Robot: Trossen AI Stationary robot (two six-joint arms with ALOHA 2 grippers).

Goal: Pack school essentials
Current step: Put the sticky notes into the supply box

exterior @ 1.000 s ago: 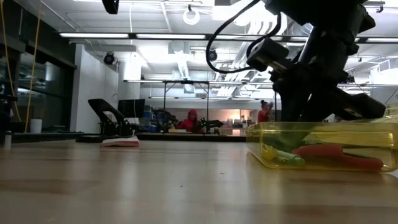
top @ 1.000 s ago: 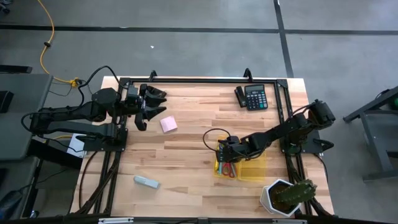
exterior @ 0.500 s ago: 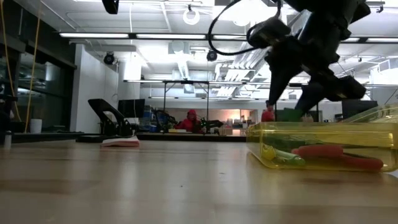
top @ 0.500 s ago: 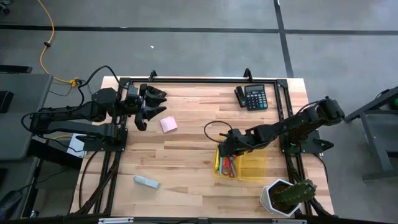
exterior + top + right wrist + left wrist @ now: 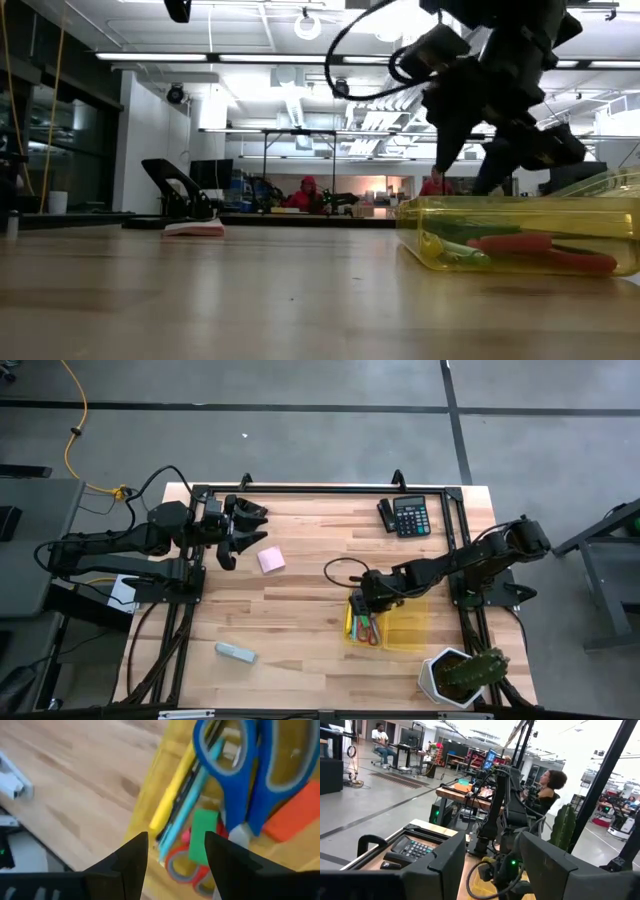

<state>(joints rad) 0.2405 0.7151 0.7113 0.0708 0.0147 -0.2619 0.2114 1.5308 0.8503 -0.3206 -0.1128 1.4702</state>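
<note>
Your right gripper (image 5: 172,851) has just opened partway, dropping the green eraser (image 5: 202,829) into the yellow tray (image 5: 405,631). The pink pad (image 5: 271,560) is still out, near your idle left gripper (image 5: 240,530), open too

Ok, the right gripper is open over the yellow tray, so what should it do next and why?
Probably lift the right gripper clear of the yellow tray and head for the pink sticky-note pad. Its jaws are open and empty, scissors and pens already lie in the tray, and the pad sits loose on the table. The left gripper waits open beside it.
</note>
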